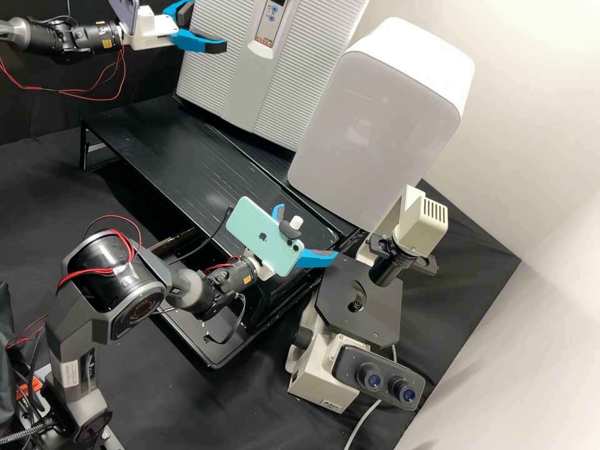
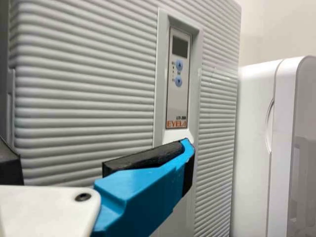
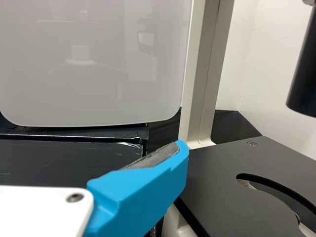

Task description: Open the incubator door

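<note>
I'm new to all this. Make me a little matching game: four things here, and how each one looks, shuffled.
Column one:
1. microscope
2. incubator
3. phone nearer the microscope
4. left pincer

Column two:
A. ribbed, light grey front
B. blue and open
C. has two eyepieces
D. pale green back

Right pairs: 1-C, 2-A, 3-D, 4-B

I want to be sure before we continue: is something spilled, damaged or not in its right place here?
Nothing looks spilled or toppled; the incubator door looks closed. One small oddity: a corner of the black stand, near the white cabinet, has a pale, wrinkled-looking patch, perhaps wear or only glare.
</note>
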Tool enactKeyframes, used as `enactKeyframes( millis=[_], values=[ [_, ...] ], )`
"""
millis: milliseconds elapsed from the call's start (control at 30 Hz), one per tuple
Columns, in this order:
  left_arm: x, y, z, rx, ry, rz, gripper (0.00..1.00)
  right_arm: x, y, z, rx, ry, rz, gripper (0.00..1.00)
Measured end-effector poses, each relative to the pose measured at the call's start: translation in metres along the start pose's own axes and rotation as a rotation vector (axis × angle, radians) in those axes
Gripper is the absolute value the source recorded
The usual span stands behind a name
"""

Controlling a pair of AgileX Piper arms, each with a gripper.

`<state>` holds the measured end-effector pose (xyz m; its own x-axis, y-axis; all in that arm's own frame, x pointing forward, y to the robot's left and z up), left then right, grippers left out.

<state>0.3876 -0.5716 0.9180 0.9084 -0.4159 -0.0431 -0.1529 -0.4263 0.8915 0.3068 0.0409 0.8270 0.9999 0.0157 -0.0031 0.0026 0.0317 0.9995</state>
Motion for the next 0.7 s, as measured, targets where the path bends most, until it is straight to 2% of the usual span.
enactKeyframes(
  millis=[167, 267, 700],
  values=[
    [-0.001, 0.013, 0.004, -0.008, -0.011, 0.034, 1.00, 0.000, 0.000, 0.000, 0.000, 0.000, 0.000, 1.00],
    [0.001, 0.017, 0.005, -0.014, -0.020, 0.041, 1.00, 0.000, 0.000, 0.000, 0.000, 0.000, 0.000, 1.00],
    [0.004, 0.013, 0.013, -0.025, -0.045, 0.021, 1.00, 0.000, 0.000, 0.000, 0.000, 0.000, 0.000, 1.00]
  ],
)
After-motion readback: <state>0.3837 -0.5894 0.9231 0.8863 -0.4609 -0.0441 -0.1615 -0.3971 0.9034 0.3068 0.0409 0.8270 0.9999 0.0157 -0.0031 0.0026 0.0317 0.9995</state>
